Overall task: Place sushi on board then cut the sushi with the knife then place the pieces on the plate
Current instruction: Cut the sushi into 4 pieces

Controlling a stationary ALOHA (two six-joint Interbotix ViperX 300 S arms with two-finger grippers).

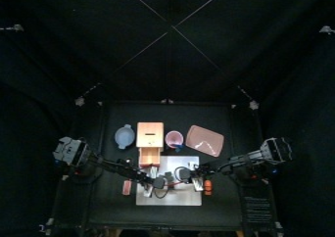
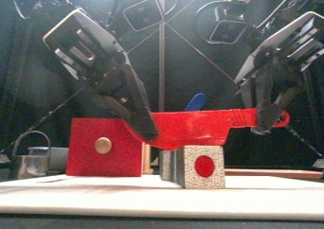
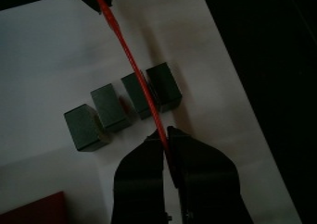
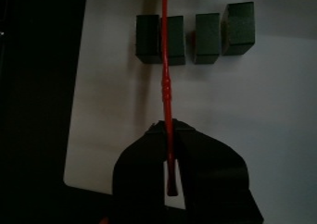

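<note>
1 red knife (image 2: pixel 209 127) above 4 sushi pcs (image 3: pixel 110 108) on 1 board (image 3: pixel 50 61).

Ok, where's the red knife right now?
In the front view the red knife lies level between the left claw and right claw, over the sushi roll on the white board.

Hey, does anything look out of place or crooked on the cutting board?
Nothing spilled or damaged. One oddity: the red knife is gripped at both ends, by the left pincer and the right pincer, over the sushi blocks, which stand slightly apart on the white board.
</note>
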